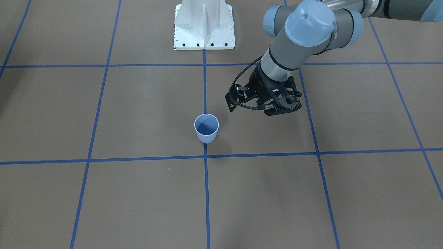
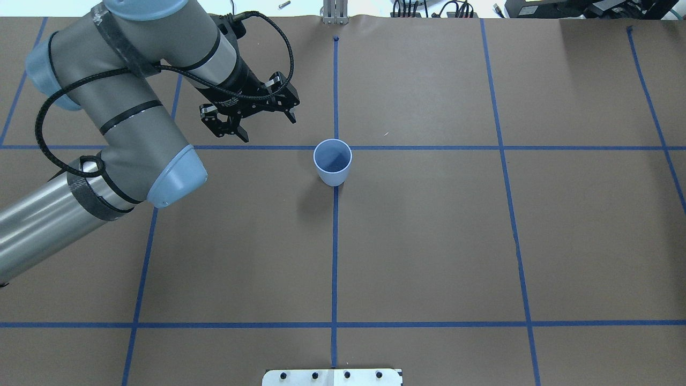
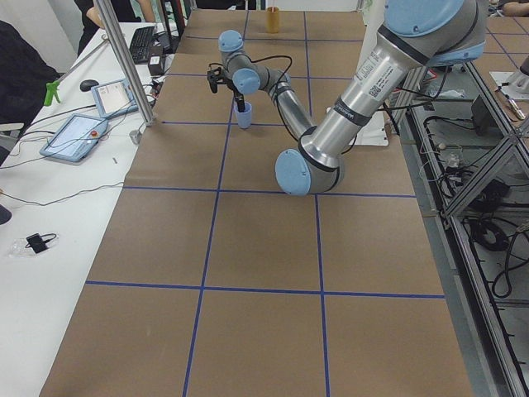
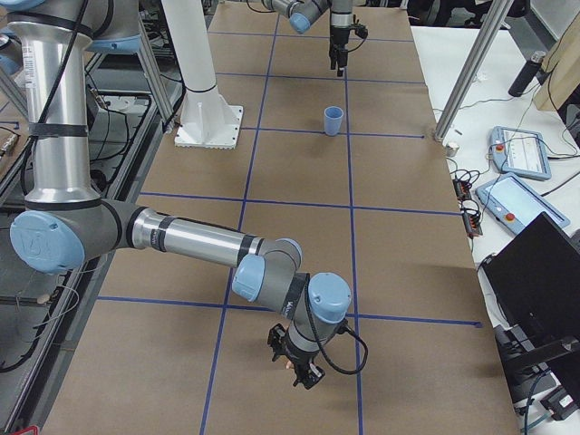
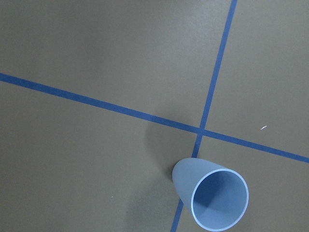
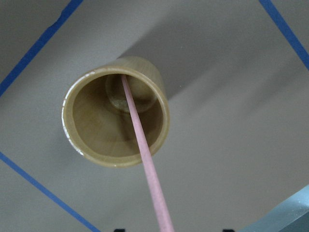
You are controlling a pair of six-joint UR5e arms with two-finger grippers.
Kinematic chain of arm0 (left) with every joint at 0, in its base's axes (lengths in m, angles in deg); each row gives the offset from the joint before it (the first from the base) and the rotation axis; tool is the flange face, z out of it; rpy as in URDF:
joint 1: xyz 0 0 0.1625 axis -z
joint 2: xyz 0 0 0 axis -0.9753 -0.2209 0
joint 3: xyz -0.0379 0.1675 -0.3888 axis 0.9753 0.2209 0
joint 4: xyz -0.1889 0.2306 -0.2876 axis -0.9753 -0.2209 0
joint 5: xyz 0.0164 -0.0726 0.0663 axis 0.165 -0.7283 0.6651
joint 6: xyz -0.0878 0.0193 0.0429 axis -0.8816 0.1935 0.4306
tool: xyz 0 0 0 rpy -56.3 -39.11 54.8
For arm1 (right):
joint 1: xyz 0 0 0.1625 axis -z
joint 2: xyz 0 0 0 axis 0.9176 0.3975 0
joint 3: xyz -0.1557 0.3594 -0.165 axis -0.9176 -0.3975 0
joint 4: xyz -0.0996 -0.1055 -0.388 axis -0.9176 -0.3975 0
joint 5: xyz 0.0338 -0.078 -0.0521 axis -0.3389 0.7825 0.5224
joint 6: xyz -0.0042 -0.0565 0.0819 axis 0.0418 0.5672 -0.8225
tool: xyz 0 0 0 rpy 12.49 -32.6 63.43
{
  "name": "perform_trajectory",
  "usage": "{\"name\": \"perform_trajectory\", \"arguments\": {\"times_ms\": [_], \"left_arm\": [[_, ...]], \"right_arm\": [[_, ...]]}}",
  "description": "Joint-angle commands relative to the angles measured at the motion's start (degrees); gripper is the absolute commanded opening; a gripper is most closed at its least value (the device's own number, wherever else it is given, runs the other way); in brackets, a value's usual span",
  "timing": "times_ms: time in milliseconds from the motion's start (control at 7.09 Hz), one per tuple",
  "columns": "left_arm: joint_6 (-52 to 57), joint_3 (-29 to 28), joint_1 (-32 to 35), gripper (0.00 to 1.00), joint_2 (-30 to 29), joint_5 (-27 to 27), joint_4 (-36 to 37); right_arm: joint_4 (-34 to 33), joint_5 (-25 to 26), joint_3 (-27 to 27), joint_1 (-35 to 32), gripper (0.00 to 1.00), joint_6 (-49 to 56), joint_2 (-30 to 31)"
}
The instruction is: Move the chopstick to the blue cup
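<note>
The blue cup (image 2: 333, 161) stands upright and empty on a tape crossing at mid-table; it also shows in the front view (image 1: 206, 128) and the left wrist view (image 5: 219, 200). My left gripper (image 2: 268, 130) is open and empty, above the table beside the cup. The pale-pink chopstick (image 6: 145, 159) stands in a tan bamboo cup (image 6: 159, 87), its top running toward the right wrist camera. My right gripper (image 4: 294, 367) hovers over that cup at the table's right end. It is partly open; I cannot tell whether it is moving.
The white robot pedestal (image 1: 204, 24) stands at the table's robot side. The bamboo cup (image 3: 273, 18) sits far from the blue cup (image 3: 244, 116). Side tables with tablets (image 4: 517, 149) flank the operators' edge. Blue tape lines grid the brown table.
</note>
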Motion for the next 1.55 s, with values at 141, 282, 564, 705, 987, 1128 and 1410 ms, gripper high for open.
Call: {"name": "perform_trajectory", "arguments": {"times_ms": [141, 282, 564, 705, 987, 1128, 1410], "left_arm": [[0.00, 1.43, 0.00, 0.98, 1.25, 0.00, -0.17], [0.00, 3.01, 0.00, 0.98, 2.13, -0.09, -0.18], [0.00, 3.20, -0.26, 0.98, 2.22, 0.00, -0.18], [-0.09, 3.20, -0.26, 0.98, 2.22, 0.00, -0.18], [-0.09, 3.20, -0.26, 0.98, 2.22, 0.00, -0.18], [-0.09, 3.20, -0.26, 0.98, 2.14, -0.09, -0.09], [-0.61, 4.25, -0.26, 0.98, 2.14, -0.09, 0.09]], "right_arm": [[-0.12, -0.07, -0.05, 0.04, 0.13, -0.13, 0.64], [-0.03, -0.07, 0.04, 0.04, 0.07, -0.13, 0.82], [-0.21, -0.25, 0.83, 0.04, 0.06, -0.22, 0.21], [-0.64, -0.33, 1.62, 0.04, 0.07, -0.22, 0.20], [-8.95, -0.34, 8.27, 0.04, 0.07, -0.22, 0.12], [-11.96, -0.07, 11.44, -0.05, 0.06, -0.05, 0.29], [-13.48, 3.16, 12.17, -3.46, 0.06, 0.66, 0.20]]}}
